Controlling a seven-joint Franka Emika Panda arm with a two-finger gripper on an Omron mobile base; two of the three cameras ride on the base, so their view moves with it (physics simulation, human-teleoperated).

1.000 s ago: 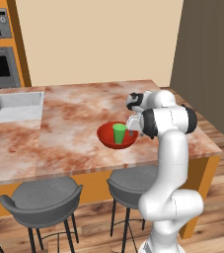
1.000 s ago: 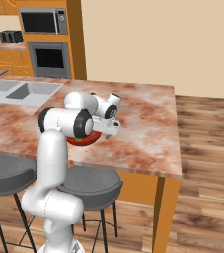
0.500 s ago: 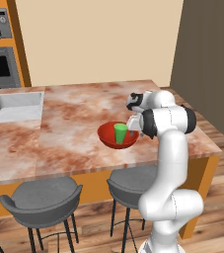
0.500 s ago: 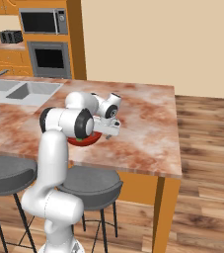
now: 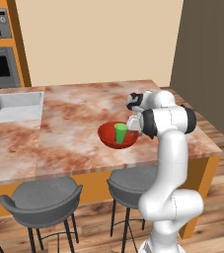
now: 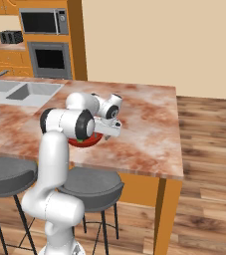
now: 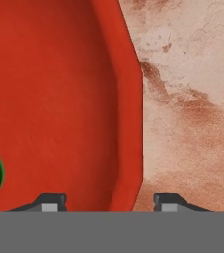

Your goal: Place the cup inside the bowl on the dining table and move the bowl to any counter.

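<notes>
Cup (image 5: 120,133): green, standing upright inside the red bowl (image 5: 109,136). Bowl: sitting on the marbled dining table (image 5: 74,123), near its front edge, above a grey stool (image 5: 42,196). Gripper (image 7: 109,201): straddling the bowl's rim, one fingertip (image 7: 52,201) inside, the other outside over the tabletop; jaws standing apart, already touching the bowl's side.

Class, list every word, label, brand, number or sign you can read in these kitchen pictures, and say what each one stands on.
None can be read: the glossy red round bowl, the small green tumbler cup and the marbled dining table are plain.
The microwave panel is too small to read.
</notes>
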